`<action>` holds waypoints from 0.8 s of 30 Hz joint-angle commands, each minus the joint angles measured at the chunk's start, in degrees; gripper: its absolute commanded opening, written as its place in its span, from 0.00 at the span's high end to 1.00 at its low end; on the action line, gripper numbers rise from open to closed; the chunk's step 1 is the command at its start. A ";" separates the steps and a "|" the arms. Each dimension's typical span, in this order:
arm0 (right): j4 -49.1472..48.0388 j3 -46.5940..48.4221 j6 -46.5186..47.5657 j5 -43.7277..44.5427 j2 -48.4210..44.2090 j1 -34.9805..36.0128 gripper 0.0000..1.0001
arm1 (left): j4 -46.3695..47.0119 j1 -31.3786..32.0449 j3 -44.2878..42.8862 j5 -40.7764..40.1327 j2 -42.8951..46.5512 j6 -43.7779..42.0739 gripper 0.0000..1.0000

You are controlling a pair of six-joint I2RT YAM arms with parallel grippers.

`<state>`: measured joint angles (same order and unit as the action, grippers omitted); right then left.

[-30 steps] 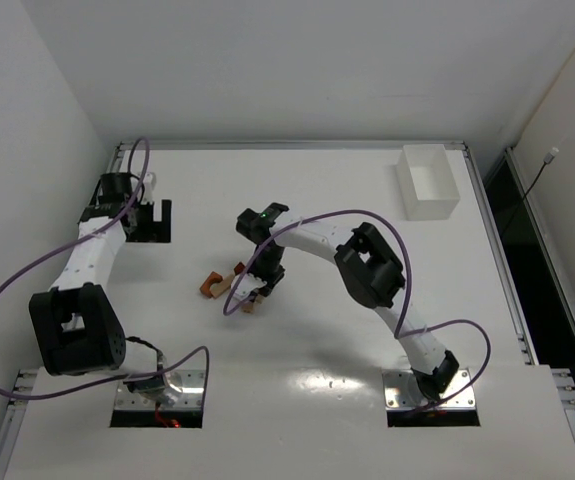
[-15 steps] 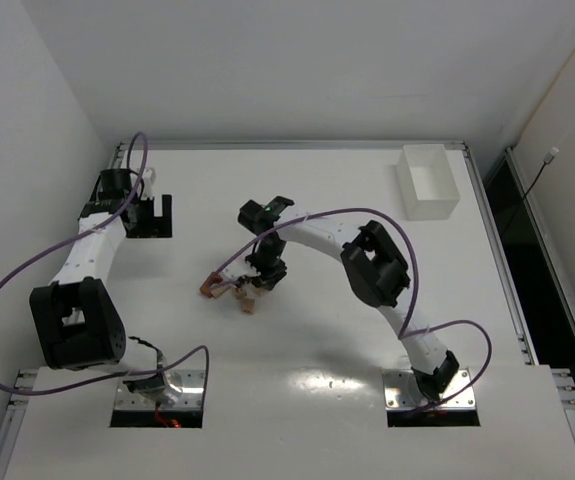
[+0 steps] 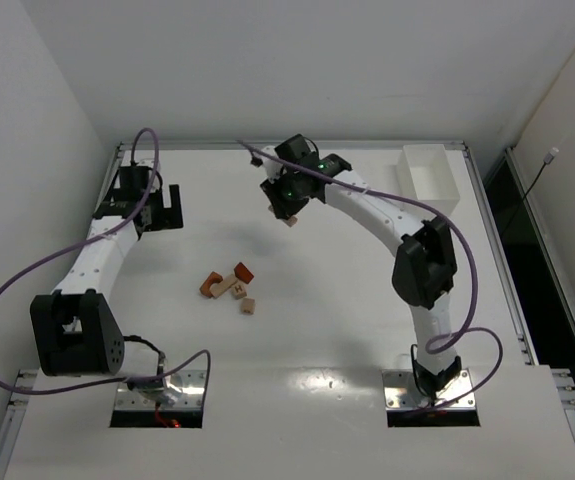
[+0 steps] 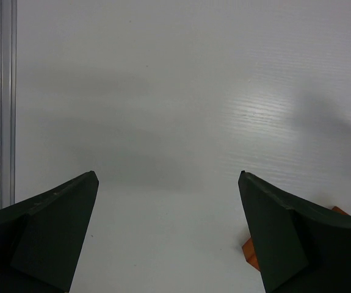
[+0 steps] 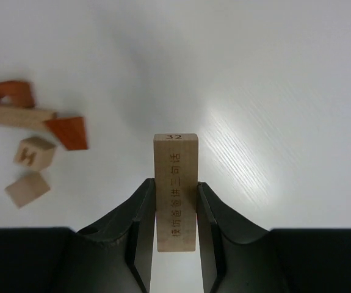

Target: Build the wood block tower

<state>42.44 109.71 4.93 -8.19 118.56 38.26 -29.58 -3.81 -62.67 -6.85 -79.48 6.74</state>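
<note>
The wood blocks lie loose in a small cluster (image 3: pixel 231 286) on the white table, none stacked. In the right wrist view they are a reddish-brown arch (image 5: pixel 7 94), a pale plank (image 5: pixel 22 116), a reddish-brown wedge (image 5: pixel 68 133) and two pale cubes (image 5: pixel 33 151). My right gripper (image 3: pixel 288 212) is shut on another pale plank (image 5: pixel 175 183) marked "32", held in the air beyond and to the right of the cluster. My left gripper (image 4: pixel 168 177) is open and empty at the far left (image 3: pixel 162 210). An orange block edge (image 4: pixel 251 253) shows by its right finger.
A white rectangular bin (image 3: pixel 427 180) stands at the far right of the table. The table's metal rail runs along the far edge (image 3: pixel 287 146) and shows at the left of the left wrist view (image 4: pixel 3 97). Purple cables loop off both arms.
My right gripper has lifted away from the block cluster with the pale plank and swung toward the far side. My left gripper has shifted slightly right.
</note>
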 commanded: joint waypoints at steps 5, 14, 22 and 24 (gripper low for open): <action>1.77 -7.57 -33.10 21.00 -1.31 -1.35 1.00 | 0.23 2.93 -0.96 -4.83 0.38 2.75 0.00; 0.02 -14.61 -52.12 17.33 -3.16 -0.29 1.00 | 0.76 2.94 -0.43 -4.84 0.38 2.75 0.00; -7.37 -18.22 -53.53 22.42 -0.53 0.85 1.00 | 1.28 2.94 0.62 -3.52 -0.15 2.22 0.00; -7.37 -18.22 -52.84 21.90 0.52 0.32 1.00 | 1.28 2.94 0.62 -3.52 -0.15 2.22 0.00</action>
<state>38.81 91.37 -46.35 11.77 118.61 38.89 -29.50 -1.21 -62.37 -10.72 -79.61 8.64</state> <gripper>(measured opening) 0.254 0.996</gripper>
